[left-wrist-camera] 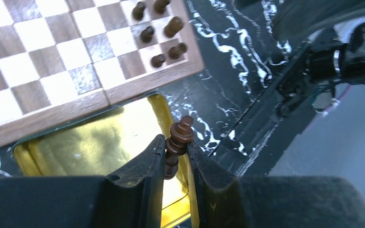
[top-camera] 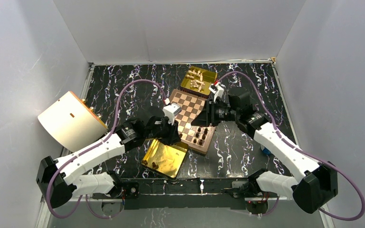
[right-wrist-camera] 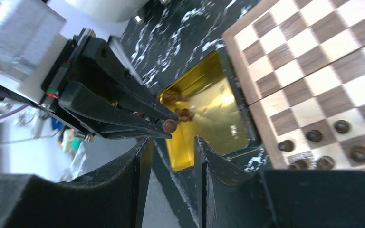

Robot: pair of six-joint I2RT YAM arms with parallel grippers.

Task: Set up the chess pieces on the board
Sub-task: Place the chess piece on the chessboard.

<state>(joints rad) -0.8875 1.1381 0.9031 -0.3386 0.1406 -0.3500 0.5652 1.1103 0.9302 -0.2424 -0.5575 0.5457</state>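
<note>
A dark brown chess piece is pinched upright between the fingers of my left gripper, held above the right end of the near gold tray. The left gripper hangs at the board's near edge. Several dark chess pieces stand in the near right corner of the board, and they also show in the left wrist view. My right gripper is open and empty. It hovers over the board's near part, facing the left gripper's fingers and the held chess piece.
Loose dark pieces lie in the near gold tray. A far gold tray holds cream pieces. A round cream object sits at the left wall. A small blue thing lies by the right arm.
</note>
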